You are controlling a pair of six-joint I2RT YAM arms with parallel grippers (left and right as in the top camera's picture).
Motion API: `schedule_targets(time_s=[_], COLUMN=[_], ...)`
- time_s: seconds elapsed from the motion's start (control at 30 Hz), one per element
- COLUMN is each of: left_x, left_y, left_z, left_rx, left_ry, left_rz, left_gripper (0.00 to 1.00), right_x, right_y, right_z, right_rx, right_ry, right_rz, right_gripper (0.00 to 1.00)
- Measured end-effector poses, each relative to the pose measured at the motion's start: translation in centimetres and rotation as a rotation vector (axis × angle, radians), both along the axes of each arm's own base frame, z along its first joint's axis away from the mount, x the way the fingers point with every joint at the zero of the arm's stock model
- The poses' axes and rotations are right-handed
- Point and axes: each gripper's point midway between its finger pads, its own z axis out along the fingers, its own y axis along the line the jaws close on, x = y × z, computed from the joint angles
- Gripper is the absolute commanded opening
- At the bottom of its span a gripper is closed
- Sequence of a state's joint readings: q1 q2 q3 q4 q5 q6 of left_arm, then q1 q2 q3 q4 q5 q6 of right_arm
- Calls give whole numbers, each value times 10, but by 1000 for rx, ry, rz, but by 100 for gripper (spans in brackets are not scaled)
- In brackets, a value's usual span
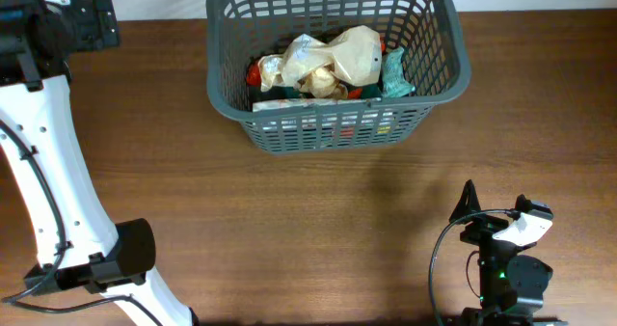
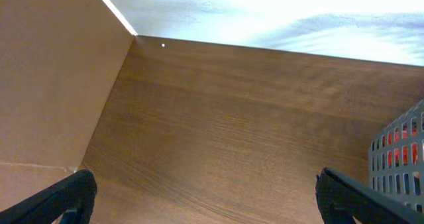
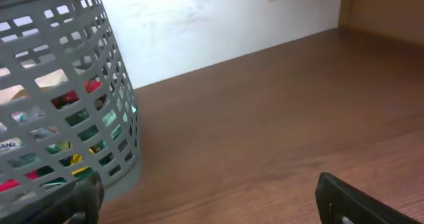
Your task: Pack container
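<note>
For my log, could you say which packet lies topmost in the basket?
The crumpled cream bag; the red packet and teal packet sit lower beside it in the container.

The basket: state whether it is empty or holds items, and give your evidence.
Holds items: the basket stands upright with pale bags and a teal packet inside.

The table (image 1: 289,230) under both grippers is brown wood-grain, smooth with a faint sheen. The container (image 1: 328,128), ahead and to the left of the right gripper (image 3: 207,192), is matt grey moulded plastic. Inside it lie crinkled, glossy film packets (image 1: 337,61). The left gripper (image 2: 205,197) has matt black fingers (image 2: 59,197); its arm (image 1: 48,162) wears smooth white casing with a light gloss.
</note>
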State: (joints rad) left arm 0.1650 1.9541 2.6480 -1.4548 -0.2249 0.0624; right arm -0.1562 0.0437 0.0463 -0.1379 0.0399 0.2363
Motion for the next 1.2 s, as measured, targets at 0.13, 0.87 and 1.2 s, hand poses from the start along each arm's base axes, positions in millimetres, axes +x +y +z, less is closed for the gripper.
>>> schedule_targets(time_s=[0.13,0.87,1.2], left_x=[0,-183,-211], left_y=[0,-84,-76], left_z=[0,-63,-78], left_rx=[0,-9,32], left_ry=[0,131,-519], left_rz=[0,-210,-175], left_gripper=[99,99,99], right_x=[0,0,0], right_y=[0,1,1], right_z=[0,0,-1], right_rx=[1,0,0], right_ry=[-1,-1,-1], right_rz=[0,3,4], right_gripper=[99,99,99])
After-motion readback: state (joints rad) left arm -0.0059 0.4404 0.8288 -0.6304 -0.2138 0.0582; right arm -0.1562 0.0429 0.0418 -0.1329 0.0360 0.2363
